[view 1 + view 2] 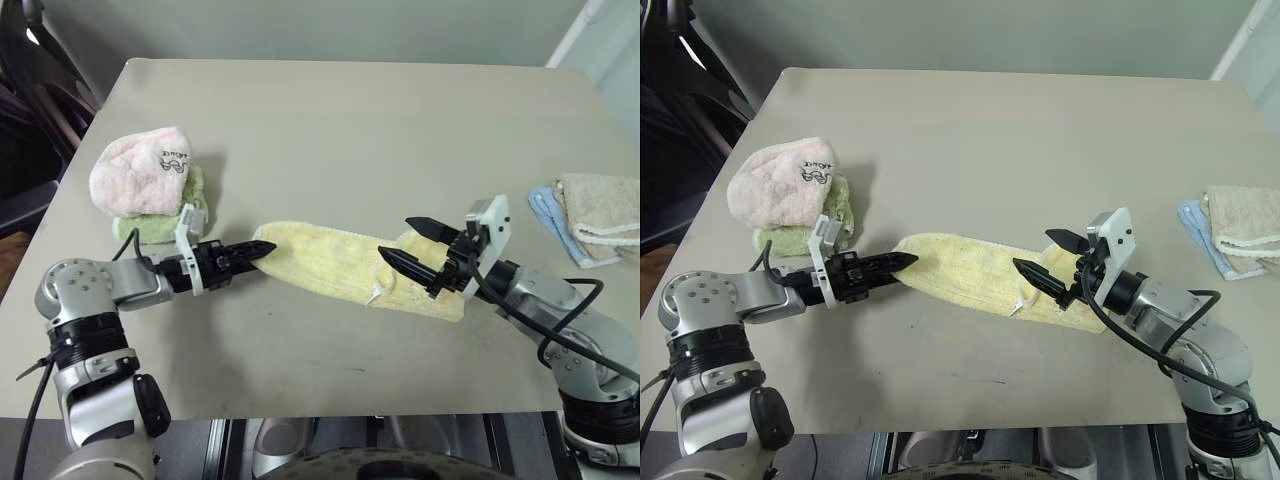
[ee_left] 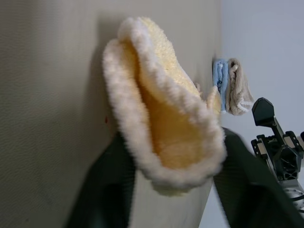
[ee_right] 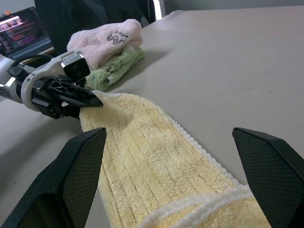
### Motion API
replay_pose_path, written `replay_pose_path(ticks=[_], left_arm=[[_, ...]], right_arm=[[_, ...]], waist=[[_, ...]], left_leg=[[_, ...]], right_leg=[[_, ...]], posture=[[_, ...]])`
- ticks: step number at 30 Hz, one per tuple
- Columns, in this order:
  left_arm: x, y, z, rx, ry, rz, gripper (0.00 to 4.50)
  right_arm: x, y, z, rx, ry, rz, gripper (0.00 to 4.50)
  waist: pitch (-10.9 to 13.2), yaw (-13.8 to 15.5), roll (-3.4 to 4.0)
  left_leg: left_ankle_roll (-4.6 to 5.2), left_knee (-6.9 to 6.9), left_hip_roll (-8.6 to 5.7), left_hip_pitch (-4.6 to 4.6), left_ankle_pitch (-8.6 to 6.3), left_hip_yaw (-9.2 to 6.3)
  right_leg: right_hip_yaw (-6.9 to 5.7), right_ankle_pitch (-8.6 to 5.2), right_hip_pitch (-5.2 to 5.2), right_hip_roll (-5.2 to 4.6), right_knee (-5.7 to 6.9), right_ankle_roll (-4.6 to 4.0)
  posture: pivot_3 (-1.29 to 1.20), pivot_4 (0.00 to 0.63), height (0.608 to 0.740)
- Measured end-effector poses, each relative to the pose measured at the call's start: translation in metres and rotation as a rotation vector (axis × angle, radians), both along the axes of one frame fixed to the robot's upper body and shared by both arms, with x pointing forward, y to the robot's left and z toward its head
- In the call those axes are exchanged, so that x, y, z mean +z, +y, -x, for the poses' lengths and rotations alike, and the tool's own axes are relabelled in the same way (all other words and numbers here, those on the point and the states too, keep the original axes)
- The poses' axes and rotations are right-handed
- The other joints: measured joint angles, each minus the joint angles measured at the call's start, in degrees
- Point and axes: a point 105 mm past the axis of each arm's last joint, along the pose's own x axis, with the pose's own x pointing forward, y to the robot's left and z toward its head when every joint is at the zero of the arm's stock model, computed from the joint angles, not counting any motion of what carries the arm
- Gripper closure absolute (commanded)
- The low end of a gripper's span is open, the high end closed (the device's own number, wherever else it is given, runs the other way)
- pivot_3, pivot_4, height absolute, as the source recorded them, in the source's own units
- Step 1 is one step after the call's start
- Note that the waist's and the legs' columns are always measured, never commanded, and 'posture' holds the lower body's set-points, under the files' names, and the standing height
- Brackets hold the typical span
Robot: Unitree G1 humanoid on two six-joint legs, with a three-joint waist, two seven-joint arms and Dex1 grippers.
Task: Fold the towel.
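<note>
L tool (image 1: 262, 249) pinching towel (image 1: 330, 262) end, fingers closed on it | R tool (image 1: 408, 243) jaws wide apart over opp. end, not gripping | towel flat on counter (image 1: 350, 130) btwn tools | pink towel (image 1: 140, 170) stacked on green one (image 1: 160, 222) beyond L tool

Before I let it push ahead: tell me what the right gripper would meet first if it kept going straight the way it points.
Most likely the yellow towel, which lies between the open fingers of the right gripper. Beyond it along that line sits the left gripper, at the towel's far end. Depth is hard to judge.
</note>
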Motion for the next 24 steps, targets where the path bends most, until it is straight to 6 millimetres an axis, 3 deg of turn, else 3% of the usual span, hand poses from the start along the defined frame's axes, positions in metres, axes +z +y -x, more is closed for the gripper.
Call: replay_pose_path(ticks=[3, 4, 14, 17, 20, 24], left_arm=[[-0.001, -0.001, 0.0, -0.002, 0.001, 0.004, 4.39], [-0.001, -0.002, 0.0, -0.003, 0.002, 0.006, 4.47], [0.003, -0.003, -0.003, -0.01, -0.013, -0.008, 4.47], [0.02, -0.01, -0.01, -0.057, -0.073, -0.04, 4.47], [0.046, -0.028, -0.015, -0.151, -0.193, -0.071, 4.47], [0.067, -0.055, -0.019, -0.266, -0.283, -0.04, 4.47]], right_arm=[[-0.001, 0.0, 0.0, -0.001, 0.002, 0.004, 0.0], [-0.002, -0.001, 0.0, -0.004, 0.003, 0.013, 0.0], [-0.005, -0.001, 0.005, -0.001, 0.009, 0.024, 0.0], [-0.005, -0.004, 0.01, 0.011, 0.018, 0.025, 0.0], [0.0, -0.01, 0.014, 0.007, 0.006, 0.036, 0.0], [0.003, -0.021, 0.015, -0.021, 0.002, 0.034, 0.0]], waist=[[0.0, 0.0, 0.0], [0.0, 0.0, 0.0], [0.0, 0.1, -0.07], [0.2, 0.4, -0.25], [0.2, 0.6, -0.34], [0.2, 0.6, -0.41]], left_leg=[[0.0, 0.0, 0.0, 0.0, 0.0, 0.0], [0.0, 0.0, 0.0, 0.0, 0.0, 0.0], [0.0, 0.01, 0.0, 0.0, 0.0, 0.0], [0.01, 0.05, -0.01, -0.05, 0.0, -0.01], [0.04, 0.09, -0.08, -0.08, -0.02, -0.02], [0.03, 0.08, -0.08, -0.09, -0.02, -0.02]], right_leg=[[0.0, 0.0, 0.0, 0.0, 0.0, 0.0], [0.0, 0.0, 0.01, 0.0, 0.0, -0.01], [-0.01, 0.01, 0.02, 0.0, 0.0, -0.02], [-0.01, 0.02, 0.02, 0.0, -0.01, -0.02], [0.0, 0.03, 0.04, -0.05, -0.02, 0.0], [-0.01, 0.03, 0.02, -0.07, -0.02, 0.03]], posture=[[0.0, 0.15, 0.733], [0.0, 0.15, 0.733], [0.0, 0.15, 0.733], [0.0, 0.15, 0.733], [0.0, 0.15, 0.733], [0.0, 0.15, 0.733]])
